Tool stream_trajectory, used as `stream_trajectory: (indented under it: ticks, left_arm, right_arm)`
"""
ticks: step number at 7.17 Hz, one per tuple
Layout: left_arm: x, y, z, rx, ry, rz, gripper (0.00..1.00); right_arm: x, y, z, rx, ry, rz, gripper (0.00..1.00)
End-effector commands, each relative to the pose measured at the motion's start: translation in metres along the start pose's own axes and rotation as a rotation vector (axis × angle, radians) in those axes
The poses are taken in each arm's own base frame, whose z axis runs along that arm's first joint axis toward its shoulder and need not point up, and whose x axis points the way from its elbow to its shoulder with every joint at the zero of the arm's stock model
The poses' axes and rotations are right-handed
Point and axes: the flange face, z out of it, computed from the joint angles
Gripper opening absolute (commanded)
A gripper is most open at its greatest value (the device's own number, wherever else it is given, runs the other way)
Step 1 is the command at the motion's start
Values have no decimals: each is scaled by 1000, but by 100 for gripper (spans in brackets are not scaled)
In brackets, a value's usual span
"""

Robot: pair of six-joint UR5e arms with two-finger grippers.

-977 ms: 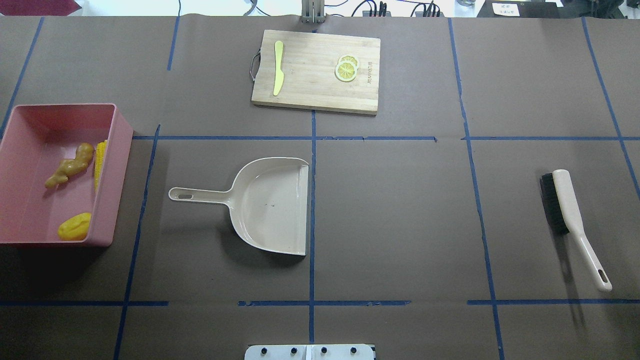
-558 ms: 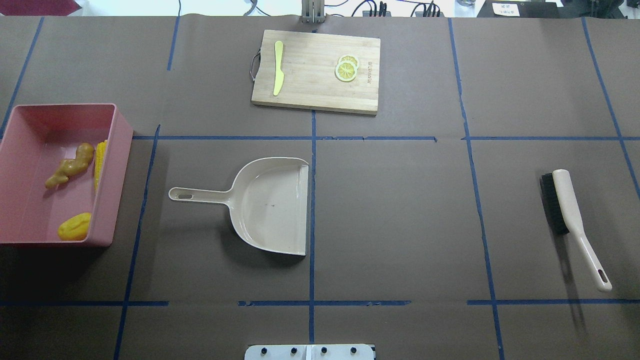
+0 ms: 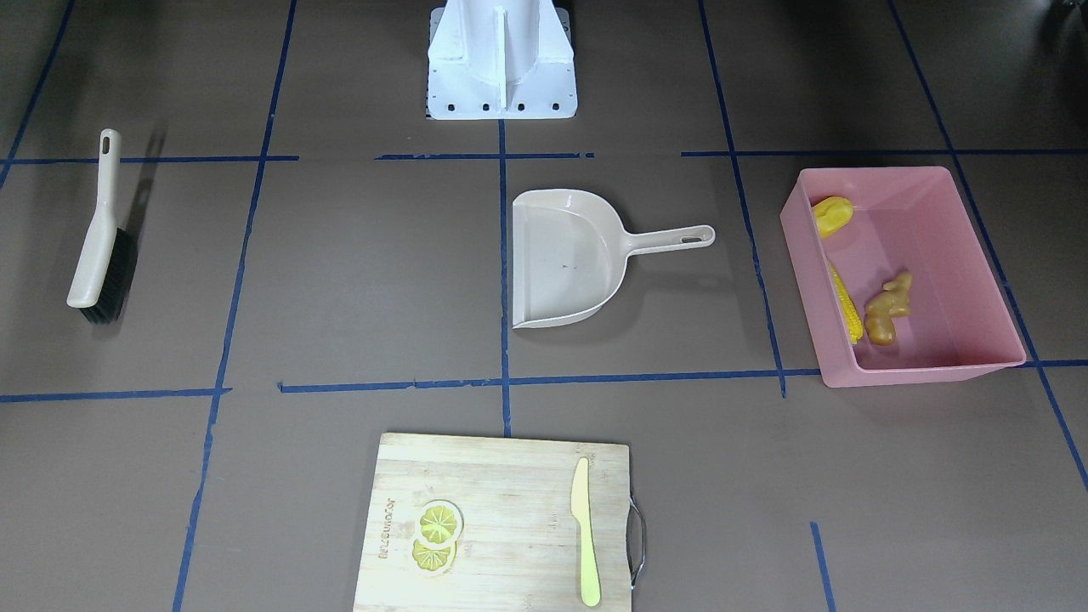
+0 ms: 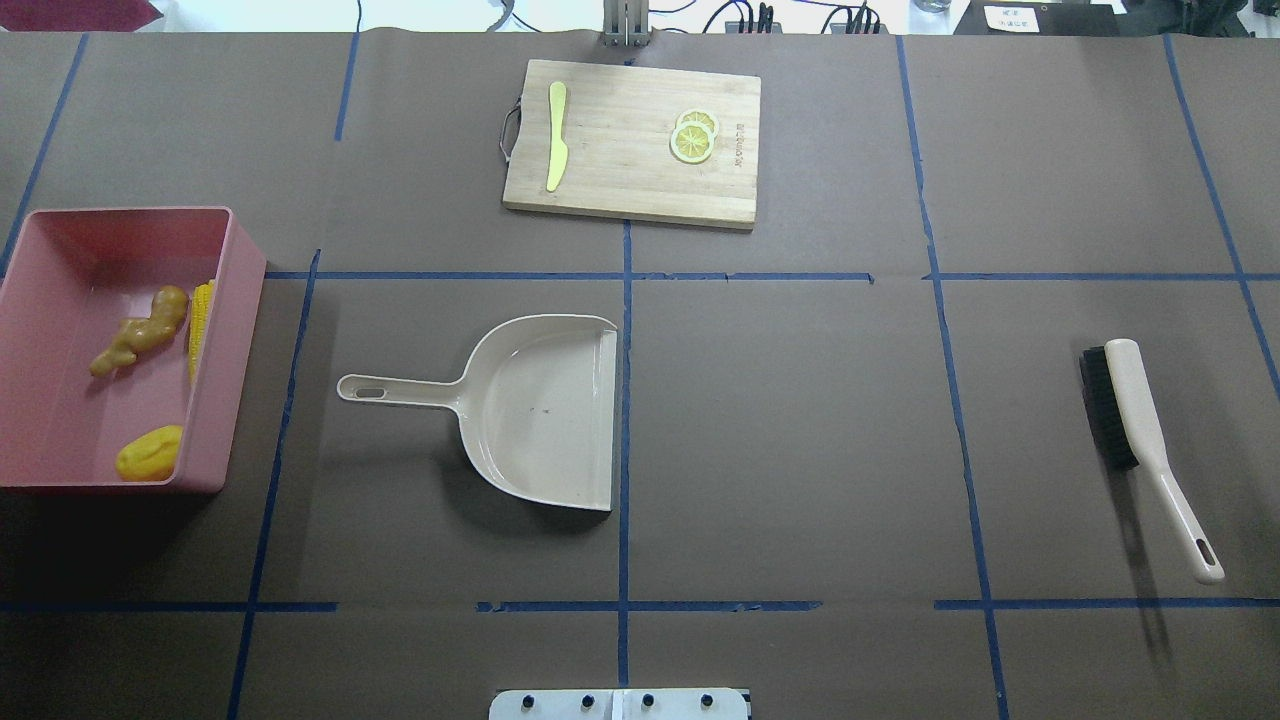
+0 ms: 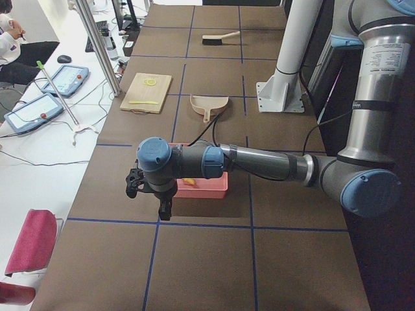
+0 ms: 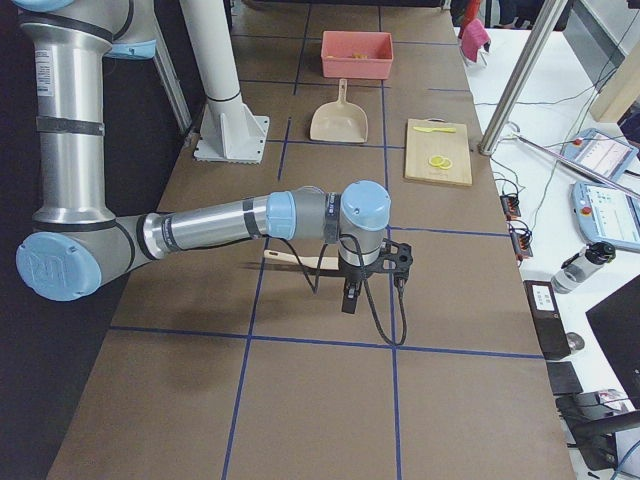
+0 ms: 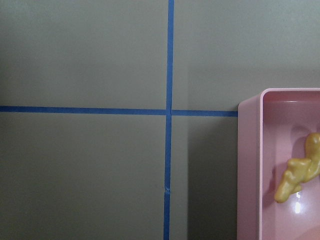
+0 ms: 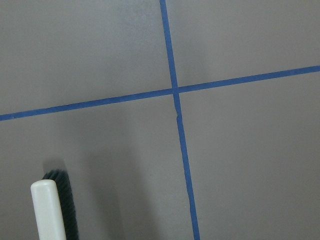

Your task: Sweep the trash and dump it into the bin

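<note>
Overhead and front-facing views look steeply down on the surface [image 4: 800, 400] from opposite sides. Wrist views look closely down: bin [image 7: 248, 165] corner by the left pincer [image 5: 162, 208], brush [image 8: 49, 210] by the right pincer [image 6: 347, 298].

Bench [image 4: 800, 400]: one, covered in brown paper, marked into rectangles by blue tape [image 4: 623, 560]. White side desk [image 5: 26, 188]: one, alongside the bench, bearing two tablets [image 5: 65, 79]. Metal post [image 5: 97, 42]: one, at the desk's edge. Lighting: even, with soft shadows.

The counter [image 4: 800, 420] wears matt brown paper, lined with blue tape [image 4: 622, 560]. The bin [image 7: 250, 165] is smooth, glossy pink plastic. The dustpan [image 4: 545, 410] and brush [image 4: 1135, 400] look smooth beige plastic; the cutting board [image 4: 630, 150] is grained wood.
</note>
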Motion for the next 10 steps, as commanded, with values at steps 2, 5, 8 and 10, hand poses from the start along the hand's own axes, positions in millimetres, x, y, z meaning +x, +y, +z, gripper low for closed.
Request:
stream_trajectory:
  ticks: [2,5,8,10]
  left_arm:
    - [21,-1,-4,20,10,35,100]
    - [96,1,113,-135,13,258,100]
    - [-3,26,58,-18,20,96,100]
    - [6,32,23,-52,-16,3,100]
  right_arm:
    - [29,5,16,-31,7,9,100]
    - [44,4,32,-64,11,40,100]
    - [39,3,36,-72,11,41,100]
    - [34,2,44,-72,11,11,100]
